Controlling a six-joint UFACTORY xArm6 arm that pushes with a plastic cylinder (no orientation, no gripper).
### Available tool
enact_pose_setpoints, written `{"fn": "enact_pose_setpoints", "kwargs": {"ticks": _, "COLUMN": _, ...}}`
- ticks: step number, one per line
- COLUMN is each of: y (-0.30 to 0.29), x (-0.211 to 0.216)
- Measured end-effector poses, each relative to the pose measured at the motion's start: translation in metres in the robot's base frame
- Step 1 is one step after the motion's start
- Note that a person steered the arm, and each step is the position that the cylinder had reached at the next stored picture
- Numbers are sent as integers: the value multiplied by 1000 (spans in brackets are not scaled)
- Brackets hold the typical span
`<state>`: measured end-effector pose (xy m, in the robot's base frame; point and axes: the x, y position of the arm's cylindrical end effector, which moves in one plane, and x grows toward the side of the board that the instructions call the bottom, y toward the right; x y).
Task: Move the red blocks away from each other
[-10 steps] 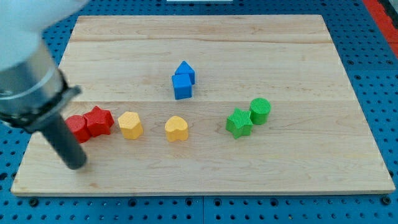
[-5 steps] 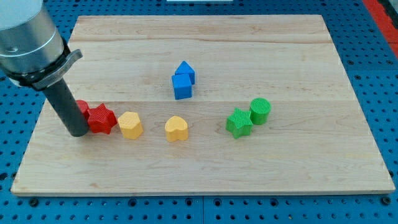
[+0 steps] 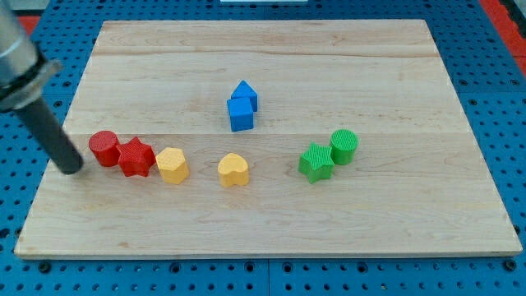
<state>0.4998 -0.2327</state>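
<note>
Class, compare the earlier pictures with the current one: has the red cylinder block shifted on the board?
Yes. The red cylinder has moved slightly toward the view's top, judged against the yellow block. My tip now sits at its left.

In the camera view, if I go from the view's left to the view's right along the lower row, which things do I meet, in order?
my tip → red cylinder → red star → yellow hexagon block → yellow heart → green star → green cylinder

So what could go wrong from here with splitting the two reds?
My tip sits left of the red cylinder, which touches the red star. Pushing rightward would likely move both together, not apart. The star also sits close to the yellow block, so it may get shoved along too.
</note>
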Motion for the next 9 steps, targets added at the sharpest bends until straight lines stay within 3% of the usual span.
{"fn": "enact_pose_setpoints", "kwargs": {"ticks": 2, "y": 77, "x": 0}}
{"fn": "enact_pose_setpoints", "kwargs": {"ticks": 4, "y": 50, "x": -34}}
{"fn": "enact_pose_setpoints", "kwargs": {"ticks": 6, "y": 118, "x": -32}}
{"fn": "enact_pose_setpoints", "kwargs": {"ticks": 7, "y": 83, "x": -30}}
{"fn": "enact_pose_setpoints", "kwargs": {"ticks": 9, "y": 198, "x": -16}}
